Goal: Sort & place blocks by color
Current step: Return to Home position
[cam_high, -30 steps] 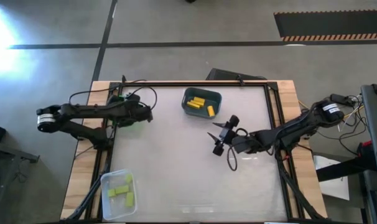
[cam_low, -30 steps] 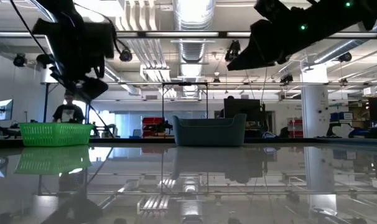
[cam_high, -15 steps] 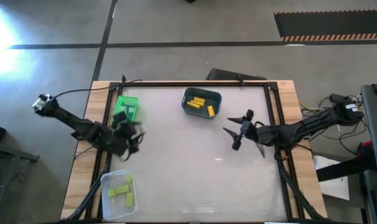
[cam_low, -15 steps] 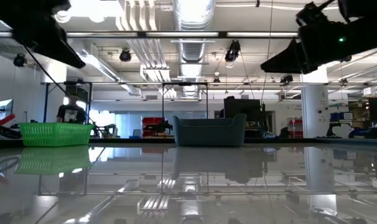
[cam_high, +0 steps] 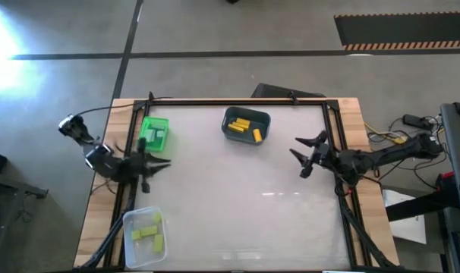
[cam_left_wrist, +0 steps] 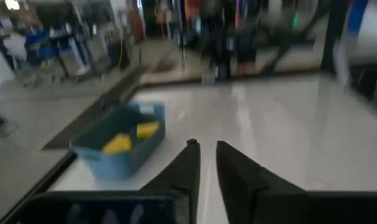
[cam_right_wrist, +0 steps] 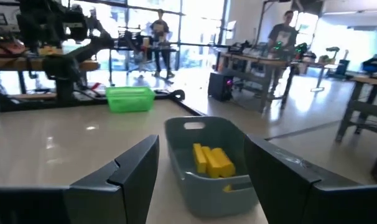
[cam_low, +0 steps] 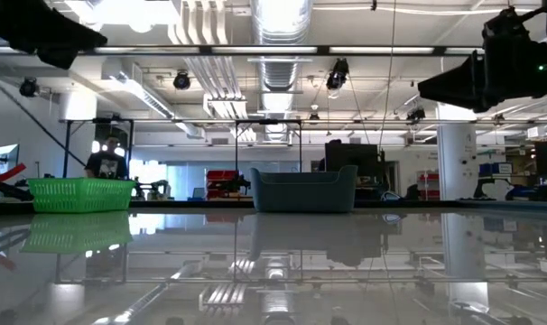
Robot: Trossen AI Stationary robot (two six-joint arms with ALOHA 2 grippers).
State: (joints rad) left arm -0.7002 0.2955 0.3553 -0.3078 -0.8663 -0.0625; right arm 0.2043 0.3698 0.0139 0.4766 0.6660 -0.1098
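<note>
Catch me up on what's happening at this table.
Sorting looks finished. The yellow blocks lie in the grey bin, the lime blocks in the clear bin, the teal blocks in the green bin. Neither arm holds anything: the left gripper hangs near the green bin, the right gripper, open, at the table's right side.

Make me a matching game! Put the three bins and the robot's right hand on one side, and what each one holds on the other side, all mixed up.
Column one:
1. green bin
2. blue-grey bin
3. clear bin
4. right hand

Column two:
A. yellow blocks
B. nothing, it is open
C. lime-green blocks
D. teal block

Right pairs: 1-D, 2-A, 3-C, 4-B.
</note>
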